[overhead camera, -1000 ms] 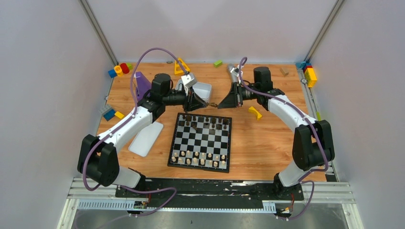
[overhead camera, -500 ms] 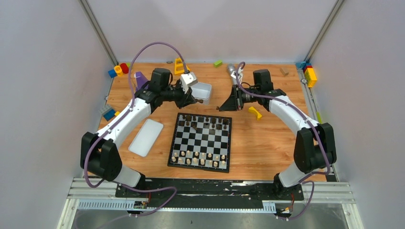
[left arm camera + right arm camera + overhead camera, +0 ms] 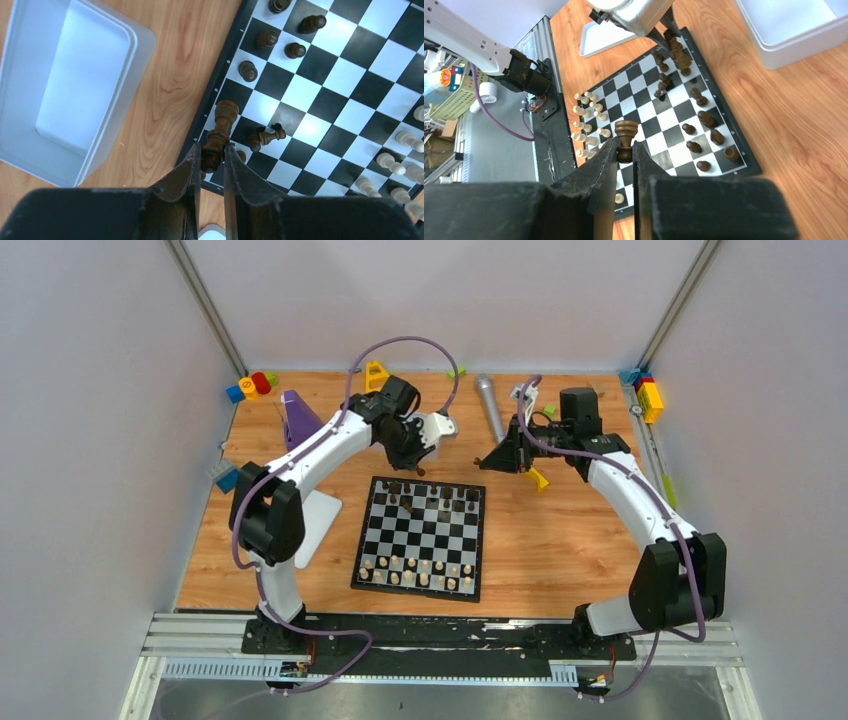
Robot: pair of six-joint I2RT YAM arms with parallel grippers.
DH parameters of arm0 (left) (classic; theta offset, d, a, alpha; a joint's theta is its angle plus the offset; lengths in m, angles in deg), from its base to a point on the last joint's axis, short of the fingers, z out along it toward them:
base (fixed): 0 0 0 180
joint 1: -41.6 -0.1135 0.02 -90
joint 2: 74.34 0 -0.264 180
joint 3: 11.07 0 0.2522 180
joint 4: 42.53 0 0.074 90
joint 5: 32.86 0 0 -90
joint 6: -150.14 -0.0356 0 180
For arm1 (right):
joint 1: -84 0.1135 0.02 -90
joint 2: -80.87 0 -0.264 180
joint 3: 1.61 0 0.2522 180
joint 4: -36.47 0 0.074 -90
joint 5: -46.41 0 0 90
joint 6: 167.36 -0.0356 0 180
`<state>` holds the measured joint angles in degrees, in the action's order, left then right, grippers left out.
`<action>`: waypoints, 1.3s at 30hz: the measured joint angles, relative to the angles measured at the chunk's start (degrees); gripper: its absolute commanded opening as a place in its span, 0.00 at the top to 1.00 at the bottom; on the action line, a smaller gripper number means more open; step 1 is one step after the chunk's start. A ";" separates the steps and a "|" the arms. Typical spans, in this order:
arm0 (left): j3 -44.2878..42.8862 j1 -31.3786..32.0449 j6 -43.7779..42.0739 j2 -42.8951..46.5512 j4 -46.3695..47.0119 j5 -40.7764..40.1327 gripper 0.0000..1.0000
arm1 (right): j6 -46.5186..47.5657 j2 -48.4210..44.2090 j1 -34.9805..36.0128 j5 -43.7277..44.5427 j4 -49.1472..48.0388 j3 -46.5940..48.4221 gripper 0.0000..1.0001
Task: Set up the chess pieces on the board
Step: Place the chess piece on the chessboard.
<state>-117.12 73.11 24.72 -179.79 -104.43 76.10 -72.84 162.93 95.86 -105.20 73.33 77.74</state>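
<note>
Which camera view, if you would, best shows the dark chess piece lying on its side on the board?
The left wrist view: the toppled dark piece lies close and sharp on the board, just past the left fingers. The right wrist view shows it small and distant; the top external view gives only a speck.

1. One board.
2. Two grippers: the left gripper pinches one dark chessman, and the right gripper pinches another dark chessman.
3. Left wrist view: five dark chessmen stand in plain sight at upper centre, and one fallen chessman lies at centre.
4. Pale chessmen: two rows at the board's lower edge, too small to count.
5. One white tray, one white lid, one purple cone, one silver cylinder.
</note>
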 measured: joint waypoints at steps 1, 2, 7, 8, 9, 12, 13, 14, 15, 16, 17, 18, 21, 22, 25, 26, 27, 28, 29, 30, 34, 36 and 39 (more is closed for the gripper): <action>-1.16 0.66 -0.50 -1.05 -1.40 -0.92 1.00 | 0.17 -0.42 -0.70 0.00 0.24 -0.48 1.00; -2.43 1.27 -0.94 -2.16 -2.84 -1.84 1.00 | 0.39 -0.83 -1.49 0.02 0.33 -1.09 1.00; -9.86 4.00 -1.88 -8.59 -9.31 -6.05 1.00 | 1.46 -2.34 -3.76 0.00 0.94 -3.15 1.00; -11.13 4.35 -2.01 -9.84 -10.40 -6.64 0.99 | 1.66 -2.60 -3.96 0.00 0.92 -3.56 1.00; -12.13 4.70 -2.05 -10.93 -11.23 -7.43 0.98 | 1.84 -2.91 -4.11 -0.02 0.96 -4.11 1.00; -13.92 5.55 -2.21 -13.62 -13.64 -9.33 0.95 | 2.27 -3.43 -4.59 -0.13 1.09 -5.25 1.00; -14.38 5.73 -2.23 -14.29 -14.53 -10.03 0.94 | 2.45 -3.58 -4.81 -0.24 1.11 -5.60 1.00; -14.71 5.90 -2.23 -14.80 -15.08 -10.56 0.94 | 2.54 -3.65 -4.98 -0.33 1.20 -5.79 1.00; -15.23 6.05 -2.23 -15.45 -15.91 -11.02 0.93 | 2.67 -3.72 -5.22 -0.50 1.27 -5.99 1.00; -15.54 6.19 -2.21 -15.87 -16.35 -11.41 0.92 | 2.71 -3.76 -5.55 -0.63 1.31 -6.08 1.00; -15.98 6.32 -2.23 -16.31 -16.92 -11.82 0.92 | 2.71 -3.78 -5.81 -0.72 1.33 -6.16 1.00; -16.24 6.40 -2.23 -16.59 -17.18 -12.09 0.92 | 2.73 -3.80 -6.05 -0.83 1.36 -6.23 1.00; -17.33 6.62 -2.21 -17.51 -18.05 -12.76 0.92 | 2.80 -3.85 -6.49 -1.11 1.46 -6.40 1.00; -17.66 6.69 -2.19 -17.81 -18.23 -12.92 0.92 | 2.84 -3.85 -6.60 -1.14 1.49 -6.45 1.00; -18.36 6.80 -2.16 -18.71 -18.47 -13.35 0.92 | 2.93 -3.85 -6.71 -1.53 1.51 -6.62 1.00; -18.58 6.84 -2.14 -19.04 -18.60 -13.57 0.91 | 2.95 -3.85 -6.71 -1.55 1.51 -6.71 1.00; -18.75 6.88 -2.12 -19.30 -18.60 -13.73 0.91 | 2.95 -3.85 -6.71 -1.55 1.53 -6.71 1.00; -18.91 6.97 -2.08 -19.58 -18.60 -13.92 0.91 | 2.97 -3.85 -6.71 -1.60 1.53 -6.71 1.00; -19.04 7.06 -2.03 -19.89 -18.64 -14.05 0.91 | 2.99 -3.87 -6.71 -1.64 1.53 -6.71 1.00; -19.19 7.13 -2.01 -20.17 -18.69 -14.19 0.91 | 3.08 -3.87 -6.71 -1.77 1.53 -6.71 1.00; -20.15 7.28 -1.95 -21.14 -18.95 -14.38 0.91 | 3.13 -3.87 -6.71 -1.95 1.53 -6.71 1.00; -20.61 7.32 -1.90 -21.33 -18.95 -14.40 0.91 | 3.13 -3.87 -6.71 -1.95 1.53 -6.71 1.00; -20.81 7.39 -1.77 -21.55 -18.88 -14.40 0.91 | 3.13 -3.87 -6.71 -1.95 1.53 -6.71 1.00</action>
<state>-137.93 80.50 22.95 -201.34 -123.31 61.69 -69.72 159.06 89.15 -107.14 74.86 71.02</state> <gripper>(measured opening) 0.250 0.145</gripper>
